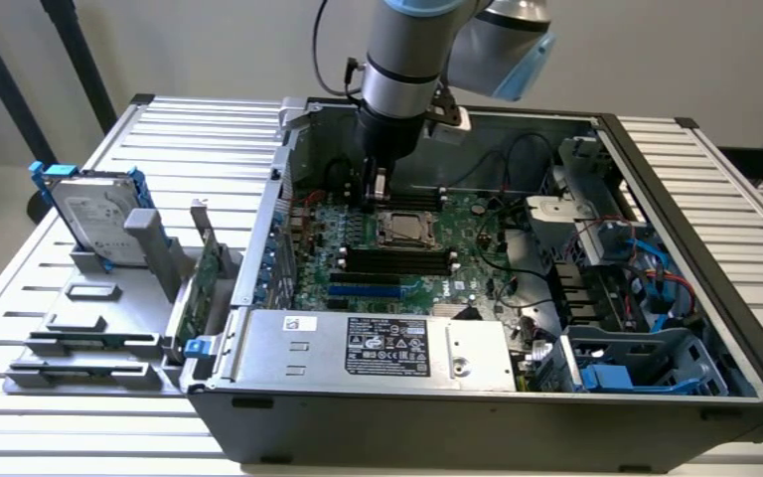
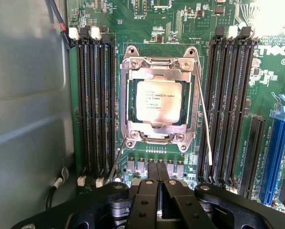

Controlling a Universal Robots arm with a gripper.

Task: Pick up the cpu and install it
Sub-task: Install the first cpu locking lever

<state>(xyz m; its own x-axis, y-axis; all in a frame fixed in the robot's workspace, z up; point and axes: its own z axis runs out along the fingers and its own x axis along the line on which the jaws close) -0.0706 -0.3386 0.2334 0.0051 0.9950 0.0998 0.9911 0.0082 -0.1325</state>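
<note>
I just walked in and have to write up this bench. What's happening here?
A robot arm reaches into the open computer case. Its gripper is shut, holding nothing, above the motherboard close beside the socket. The cpu already lies in that socket, inside the metal frame.

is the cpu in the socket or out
In: the cpu lies flat inside the socket's metal frame on the motherboard, with the end effector shut and apart from it.

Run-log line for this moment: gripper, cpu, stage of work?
gripper: shut, empty, over the motherboard | cpu: lying in the socket, metal frame around it | stage: cpu placed
</note>
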